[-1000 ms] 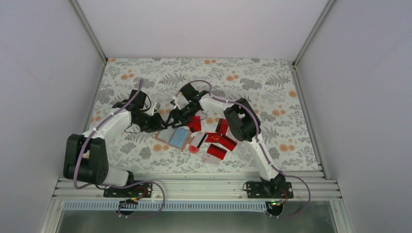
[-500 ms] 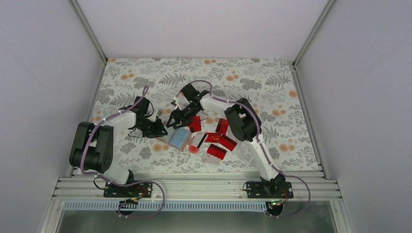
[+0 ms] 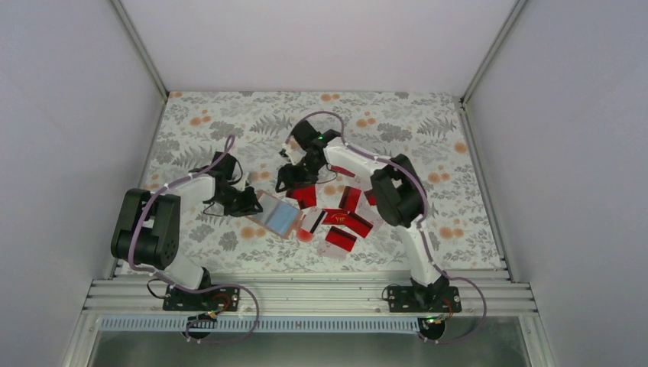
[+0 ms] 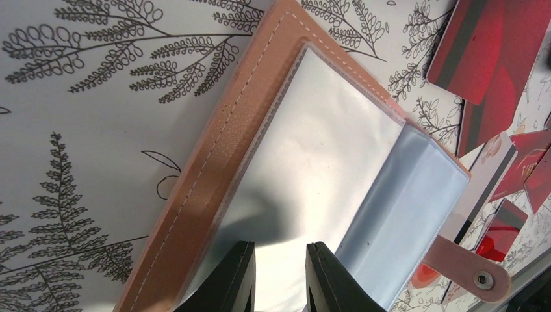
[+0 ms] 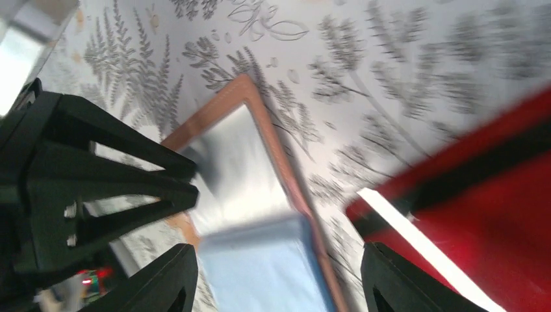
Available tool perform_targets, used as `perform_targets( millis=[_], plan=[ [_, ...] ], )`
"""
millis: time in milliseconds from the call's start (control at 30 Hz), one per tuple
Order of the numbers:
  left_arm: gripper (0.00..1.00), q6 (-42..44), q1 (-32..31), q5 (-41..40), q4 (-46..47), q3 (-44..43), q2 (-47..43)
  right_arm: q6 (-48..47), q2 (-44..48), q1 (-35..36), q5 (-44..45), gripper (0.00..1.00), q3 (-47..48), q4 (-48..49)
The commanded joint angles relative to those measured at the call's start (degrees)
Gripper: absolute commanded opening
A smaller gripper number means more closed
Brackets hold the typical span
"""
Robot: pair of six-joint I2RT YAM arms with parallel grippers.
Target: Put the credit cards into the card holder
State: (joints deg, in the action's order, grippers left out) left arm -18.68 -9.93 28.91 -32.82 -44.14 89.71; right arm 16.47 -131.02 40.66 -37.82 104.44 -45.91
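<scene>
Card holder (image 3: 277,217): tan-brown leather folding wallet, lying open on the worktop, clear and pale-blue sleeves facing up.
Credit cards (image 3: 341,220): glossy red rectangles with dark stripes, scattered just beside its right edge, some overlapping.
Left hand (image 4: 281,248): my fingers are nearly together with the tips on the clear sleeve; I cannot tell whether they pinch it.
Right hand (image 5: 276,260): spread wide and holding nothing, above the wallet's far edge.
Worktop (image 3: 229,122): fern-and-orange-flower print.

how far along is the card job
The card holder lies open, but no card shows inside. The left gripper is at its clear sleeve; the right gripper is open and empty near it. Left: the red credit cards lie loose beside it.
</scene>
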Motion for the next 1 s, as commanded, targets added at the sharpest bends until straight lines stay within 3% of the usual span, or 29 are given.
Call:
perform_targets(
  millis=[0,233,333,500,733,867,967],
  plan=[
    [0.22,0.6,-0.6,-0.9,-0.3,-0.9,-1.2,-2.0,10.0,-1.1,18.7,0.66,-4.0,-6.7],
    [0.22,1.0,-1.5,-1.6,-1.7,-3.5,-1.4,4.8,18.2,-0.9,28.3,0.78,-11.5,-10.6],
    [0.22,1.0,-1.7,-1.7,-2.0,-3.9,-1.4,9.5,20.5,-0.7,29.9,0.99,-13.9,-11.2],
    [0.22,1.3,-1.8,-1.4,-2.0,-3.7,-1.8,16.9,21.4,0.0,33.5,0.99,-14.3,-12.7],
    [0.22,2.9,-1.9,-1.6,-2.4,-3.3,-2.7,22.5,26.5,-0.1,36.0,0.99,-17.5,-7.5],
    [0.22,3.7,-1.9,-1.4,-2.4,-2.9,-3.0,21.5,29.6,-1.6,34.9,0.99,-20.9,-3.9],
    [0.22,3.9,-1.9,-1.3,-2.2,-2.5,-3.5,15.5,34.1,-1.6,34.6,0.99,-26.4,1.5]
  ],
)
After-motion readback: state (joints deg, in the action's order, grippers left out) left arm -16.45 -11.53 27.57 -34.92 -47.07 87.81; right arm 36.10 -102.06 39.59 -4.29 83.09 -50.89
